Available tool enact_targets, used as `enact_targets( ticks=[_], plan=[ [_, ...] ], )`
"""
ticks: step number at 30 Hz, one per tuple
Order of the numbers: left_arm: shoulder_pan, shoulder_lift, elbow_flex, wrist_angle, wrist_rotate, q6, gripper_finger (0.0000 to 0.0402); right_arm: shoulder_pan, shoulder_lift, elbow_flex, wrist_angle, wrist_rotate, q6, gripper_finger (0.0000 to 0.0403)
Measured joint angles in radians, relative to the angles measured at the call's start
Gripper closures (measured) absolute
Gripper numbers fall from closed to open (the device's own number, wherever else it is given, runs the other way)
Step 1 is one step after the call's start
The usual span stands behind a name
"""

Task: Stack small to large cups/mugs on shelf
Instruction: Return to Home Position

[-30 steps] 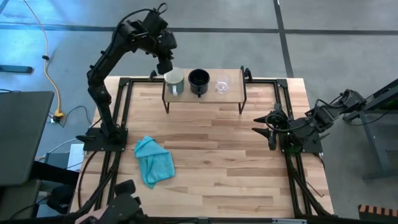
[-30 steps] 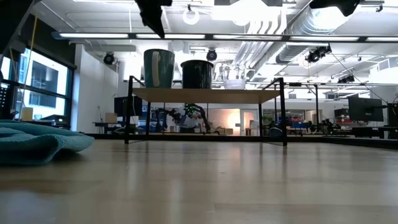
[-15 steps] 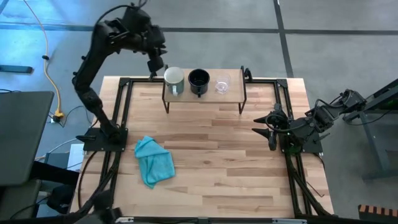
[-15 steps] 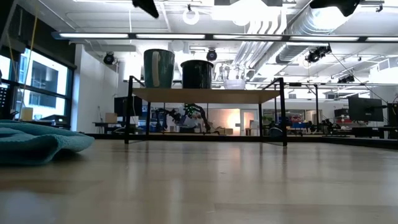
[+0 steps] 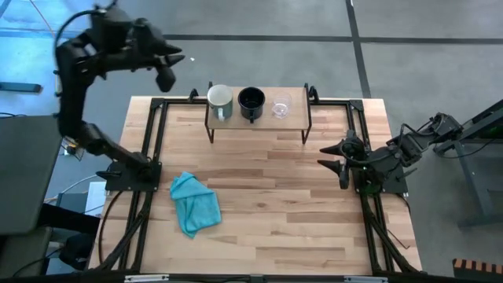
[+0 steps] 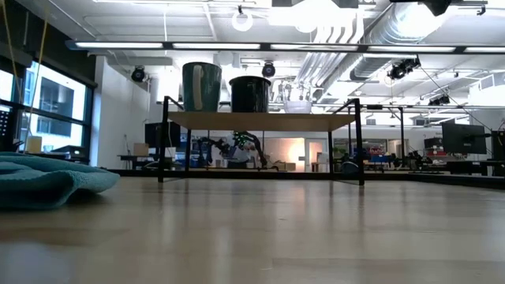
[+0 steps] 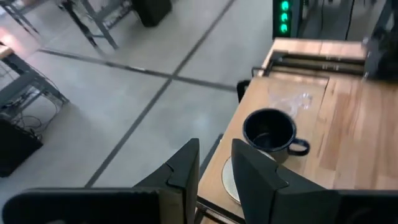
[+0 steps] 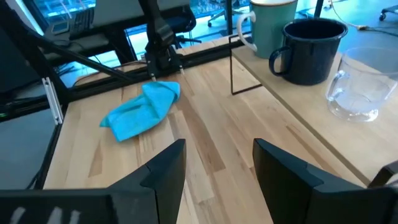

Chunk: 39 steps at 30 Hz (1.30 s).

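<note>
The shelf [image 5: 258, 116] stands at the table's far edge. On it, each on its base and side by side, stand the green mug [image 5: 220, 98], the black mug [image 5: 251, 100] and the clear glass cup [image 5: 280, 106]. They also show in the low view: green mug [image 6: 201, 87], black mug [image 6: 249, 93], glass cup [image 6: 297, 101]. My left gripper [image 5: 167, 64] hangs high, beyond the table's far left corner, open by a narrow gap [image 7: 214, 165] and empty. My right gripper [image 5: 336, 161] waits open and empty [image 8: 217, 168] at the table's right side.
A teal cloth [image 5: 194, 203] lies crumpled on the table's near left part; it also shows in the right wrist view [image 8: 140, 109]. Dark metal frames run along the table's left and right edges. Bare wood lies between the shelf and the table's near edge.
My left gripper has drawn back from above the green mug, going up and toward the table's far left, past the table's edge; it has left the low view. The three vessels have stayed in place on the shelf.
</note>
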Motion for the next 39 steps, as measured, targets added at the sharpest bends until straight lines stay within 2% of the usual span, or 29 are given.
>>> enact_targets(
  ticks=[5, 10, 13, 17, 20, 23, 27, 34, 39],
  plan=[
    [0.000, -0.088, 0.000, -0.020, 0.027, -0.058, 0.0318, 0.000, -0.002, 0.000, 0.013, 0.001, -0.057, 0.0224],
    [0.000, -0.176, 0.000, -0.054, 0.217, -0.070, 0.0318, 0.000, -0.002, 0.000, 0.049, 0.002, -0.118, 0.0224],
    [0.000, -0.217, 0.000, -0.051, 0.314, -0.076, 0.0318, 0.000, -0.002, 0.000, 0.116, 0.002, -0.208, 0.0224],
    [0.000, -0.254, -0.008, -0.045, 0.376, -0.093, 0.0318, 0.000, -0.002, 0.000, 0.208, 0.002, -0.358, 0.0224],
    [0.000, -0.293, -0.068, -0.014, 0.423, -0.114, 0.0318, 0.000, -0.002, 0.000, 0.255, 0.002, -0.448, 0.0224],
    [0.000, -0.356, -0.183, 0.046, 0.462, -0.124, 0.0318, 0.000, -0.002, 0.000, 0.290, 0.002, -0.497, 0.0224],
    [0.000, -0.484, -0.428, 0.206, 0.492, -0.155, 0.0318, 0.000, -0.002, 0.000, 0.318, 0.002, -0.520, 0.0224],
    [0.000, -0.770, -0.941, 0.674, 0.495, -0.291, 0.0318, 0.000, -0.002, 0.000, 0.361, 0.001, -0.535, 0.0224],
    [0.000, -0.942, -1.220, 0.954, 0.520, -0.401, 0.0318, 0.000, -0.026, 0.000, 0.397, -0.015, -0.558, 0.0224]
  ],
)
